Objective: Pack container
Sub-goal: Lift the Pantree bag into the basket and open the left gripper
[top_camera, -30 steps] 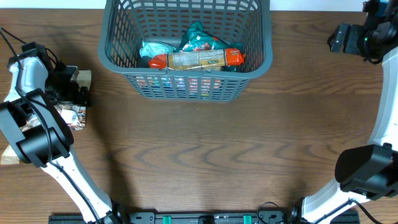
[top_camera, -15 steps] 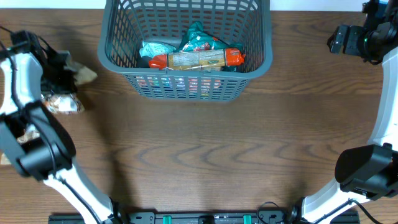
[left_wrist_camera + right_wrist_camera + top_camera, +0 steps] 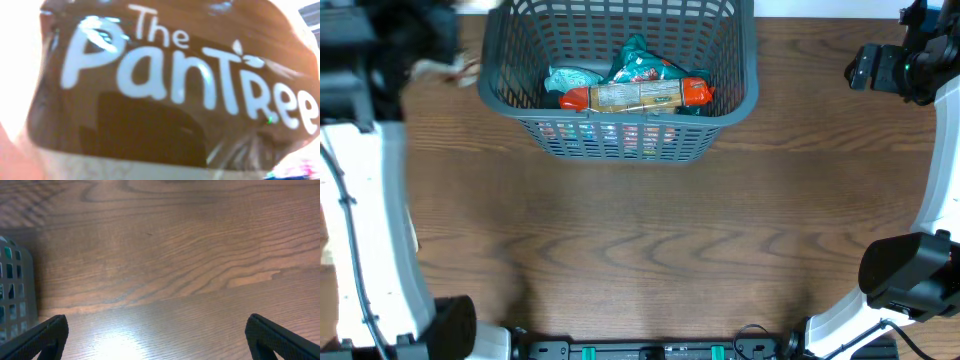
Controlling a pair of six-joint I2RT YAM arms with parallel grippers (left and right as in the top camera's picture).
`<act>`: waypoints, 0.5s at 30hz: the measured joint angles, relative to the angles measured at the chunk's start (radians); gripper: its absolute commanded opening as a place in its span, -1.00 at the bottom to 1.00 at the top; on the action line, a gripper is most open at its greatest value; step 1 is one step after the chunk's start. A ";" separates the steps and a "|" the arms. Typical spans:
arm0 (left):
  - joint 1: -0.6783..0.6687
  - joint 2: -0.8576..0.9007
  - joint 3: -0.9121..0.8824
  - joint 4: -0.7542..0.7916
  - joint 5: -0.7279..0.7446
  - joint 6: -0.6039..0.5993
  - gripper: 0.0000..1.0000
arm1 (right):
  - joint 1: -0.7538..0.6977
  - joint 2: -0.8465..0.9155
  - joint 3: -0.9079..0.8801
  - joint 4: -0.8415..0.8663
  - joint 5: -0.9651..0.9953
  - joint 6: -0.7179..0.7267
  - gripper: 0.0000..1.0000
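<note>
The basket stands at the far middle of the surface, with its grey lattice front wall turned toward the near edge. Inside it a long packet with orange ends lies across. Behind that packet are a teal packet and a pale blue one, and more coloured packets show through the slots lower down. Just beside the left rim of the basket is the dark, blurred head of the left arm, seen large in the overhead view. A bit of light wrapper shows at its end, close to the rim. The left wrist view is filled completely by a brown packet with the white words "The PanTree", which sits very near to the lens. The left fingers are hidden behind it, but the packet sits right at them and seems to be up off the surface, so they look clamped on it. The right arm is at the far right corner, well apart from the basket. In its wrist view the right fingers are wide apart, one dark tip in each lower corner and only bare wood between them. A corner of the basket shows at the left edge of this view.
</note>
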 measured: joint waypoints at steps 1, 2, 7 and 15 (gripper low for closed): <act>-0.045 -0.001 0.008 0.014 0.003 0.037 -0.89 | 0.000 0.000 0.000 0.000 0.000 -0.002 0.98; -0.091 -0.001 0.013 0.029 0.003 0.078 -0.89 | 0.000 0.000 0.000 0.000 0.000 -0.002 0.99; -0.279 0.054 0.013 0.116 0.006 0.295 -0.89 | 0.000 0.000 0.000 -0.002 0.000 -0.006 0.98; -0.349 0.273 0.013 0.175 0.006 0.414 -0.89 | 0.000 0.000 0.000 -0.024 0.000 -0.009 0.99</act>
